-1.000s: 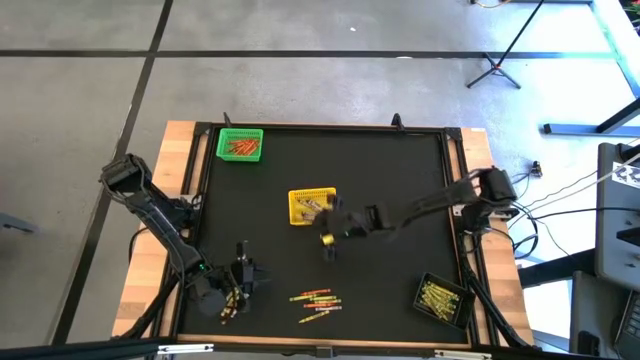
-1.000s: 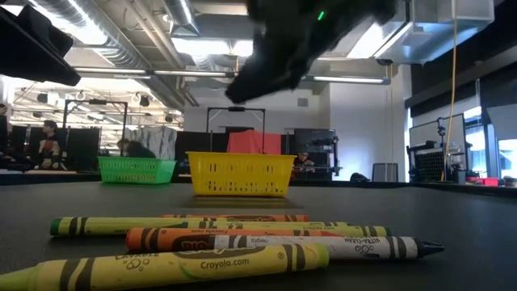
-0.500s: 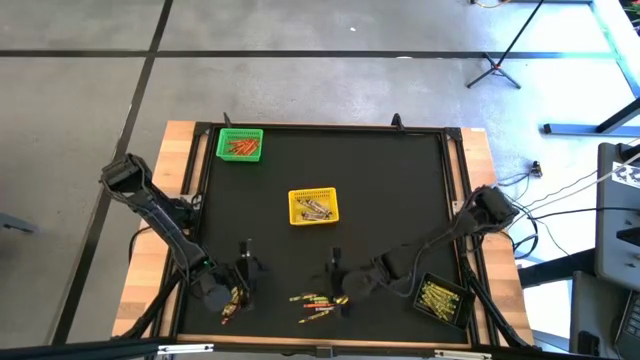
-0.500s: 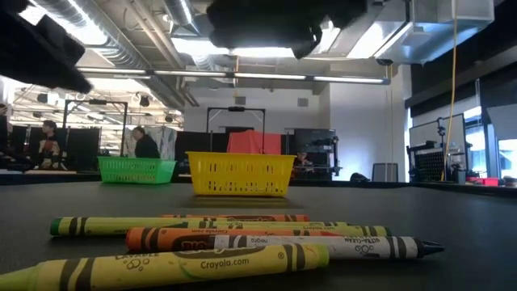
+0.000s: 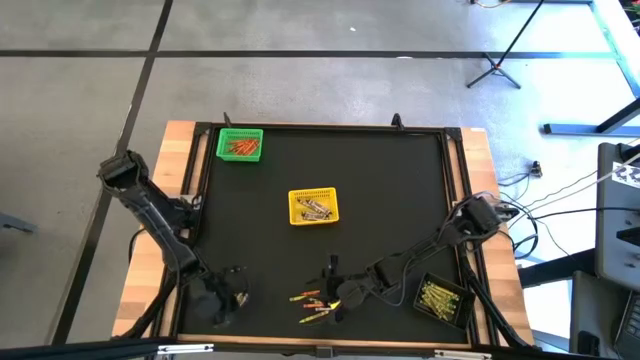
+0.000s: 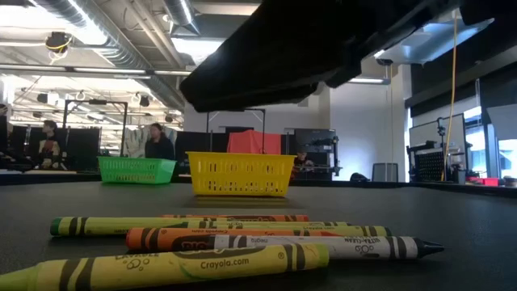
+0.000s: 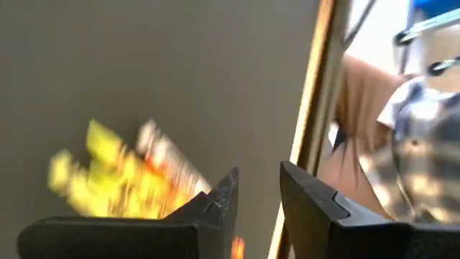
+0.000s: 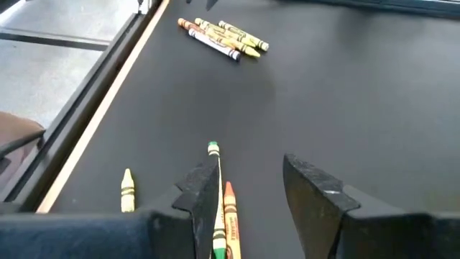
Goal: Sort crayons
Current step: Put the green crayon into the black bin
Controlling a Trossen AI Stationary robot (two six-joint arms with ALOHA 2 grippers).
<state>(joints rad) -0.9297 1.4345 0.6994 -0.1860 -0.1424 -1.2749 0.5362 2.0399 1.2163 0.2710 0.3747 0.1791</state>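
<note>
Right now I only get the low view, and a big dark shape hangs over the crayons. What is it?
Observer: From above, that is the right arm's end effector, low over the loose crayons near the table's front edge.
Operator: Is it holding one?
Observer: No. Its wrist view shows its fingers apart, with a green crayon and an orange crayon on the table beneath.
Operator: Are there only two baskets?
Observer: There is a third, a black basket of yellowish crayons at the front right. The left end effector is moving at the front left.
</note>
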